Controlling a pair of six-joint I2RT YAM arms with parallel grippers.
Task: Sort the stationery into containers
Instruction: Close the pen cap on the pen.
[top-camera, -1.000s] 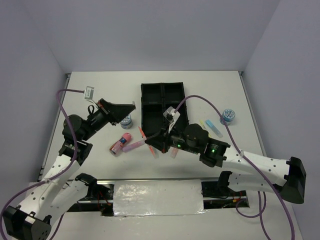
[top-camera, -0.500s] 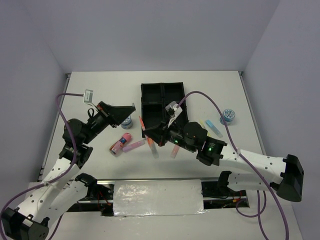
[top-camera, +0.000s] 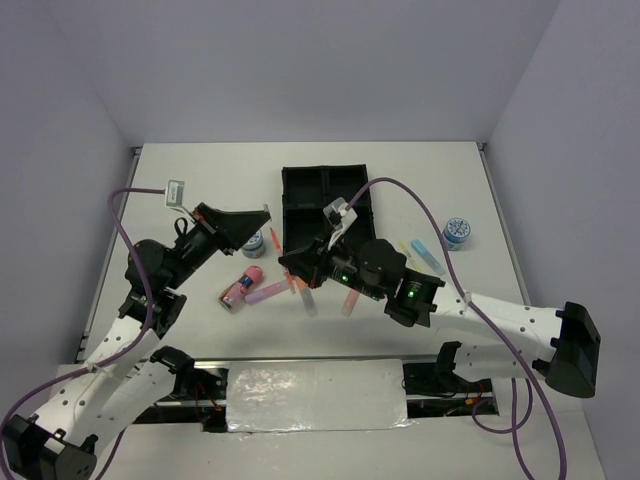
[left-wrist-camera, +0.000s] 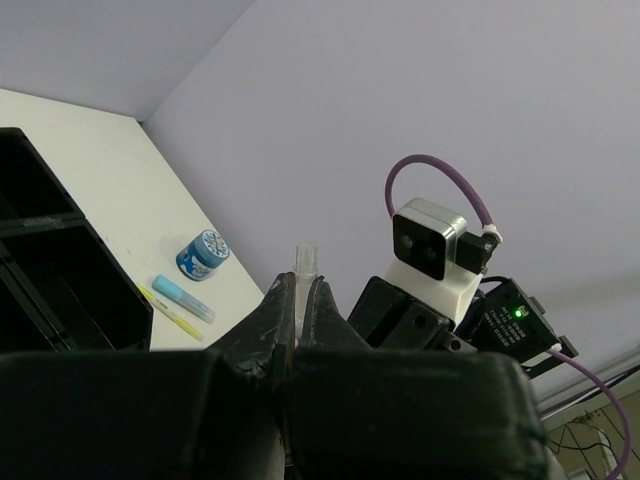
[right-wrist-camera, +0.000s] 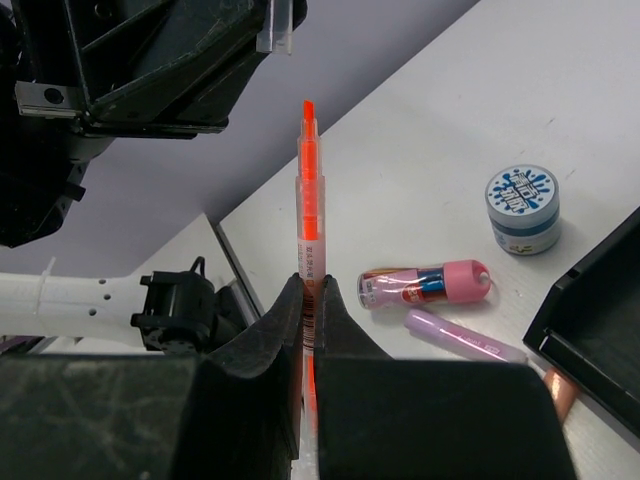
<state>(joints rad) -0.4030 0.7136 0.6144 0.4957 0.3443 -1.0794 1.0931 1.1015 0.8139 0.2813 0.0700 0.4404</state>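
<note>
My right gripper (top-camera: 292, 265) (right-wrist-camera: 310, 285) is shut on a thin orange pen (right-wrist-camera: 309, 200) and holds it upright in the air, left of the black tray (top-camera: 325, 205). My left gripper (top-camera: 264, 212) (left-wrist-camera: 303, 285) is shut on a small clear cap (left-wrist-camera: 304, 262), raised just above and left of the pen's tip. On the table below lie a pink tube (top-camera: 243, 285) (right-wrist-camera: 425, 284), a purple marker (top-camera: 268, 291) (right-wrist-camera: 465, 337), an orange marker (top-camera: 301, 292) and a small lidded jar.
A second small lidded jar, a blue marker (top-camera: 428, 256) (left-wrist-camera: 182, 297) and a yellow marker (top-camera: 408, 246) lie right of the tray. Another pale marker (top-camera: 349, 300) lies under the right arm. The four tray compartments look dark.
My right gripper has carried the orange pen up and to the left, closer to the left gripper. The left gripper has stayed almost still with the clear cap.
</note>
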